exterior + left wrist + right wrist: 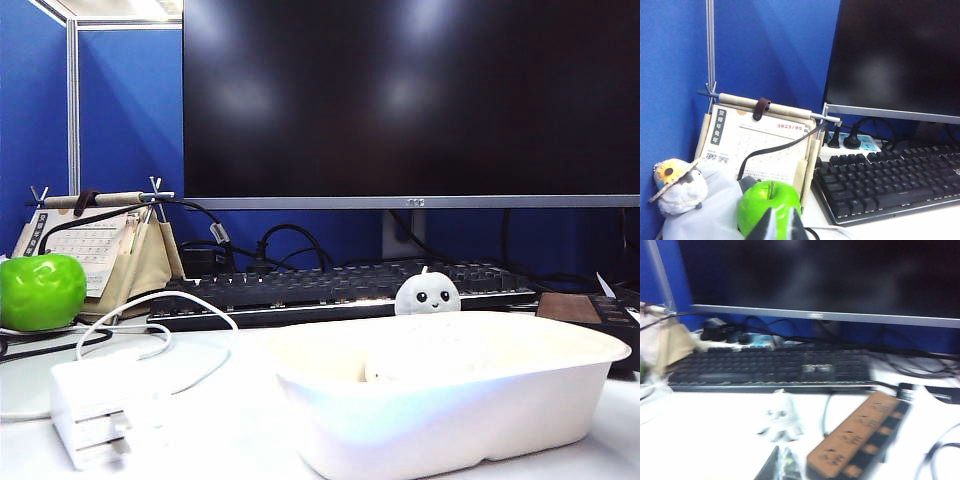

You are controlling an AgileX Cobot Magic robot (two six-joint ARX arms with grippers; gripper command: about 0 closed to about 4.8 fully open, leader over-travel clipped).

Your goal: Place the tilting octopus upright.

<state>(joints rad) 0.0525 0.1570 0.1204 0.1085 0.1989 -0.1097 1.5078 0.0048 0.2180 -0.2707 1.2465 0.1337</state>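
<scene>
1. A large dark monitor [410, 95] fills the far side of the desk, its screen off, with a blue partition wall [130, 100] behind it at the left.
2. A black keyboard [330, 290] lies below the monitor, running left to right.
3. A white tub [450, 400] sits nearest the exterior camera, right of centre, with a pale rounded lump inside it.
4. A desk calendar [757, 145] on a fabric stand is at the far left, and a green apple [40, 290] lies just in front of it.
5. A wood-topped power strip [855, 440] lies on the right of the desk, near the keyboard's right end.
6. The octopus [427, 294] stands on the white desk just in front of the keyboard, right of centre, its face turned to the near side; in the exterior view only its head shows above the tub's far rim.
7. The right gripper [782, 467] shows only its dark tips at the near edge of its wrist view. It is fully closed on nothing, and the octopus [780, 417] sits just beyond it, apart from it.
8. The left gripper [777, 227] hangs at the left, just before the apple. Its tips are partly visible; whether they are parted I cannot tell. It is well apart from the octopus.
</scene>
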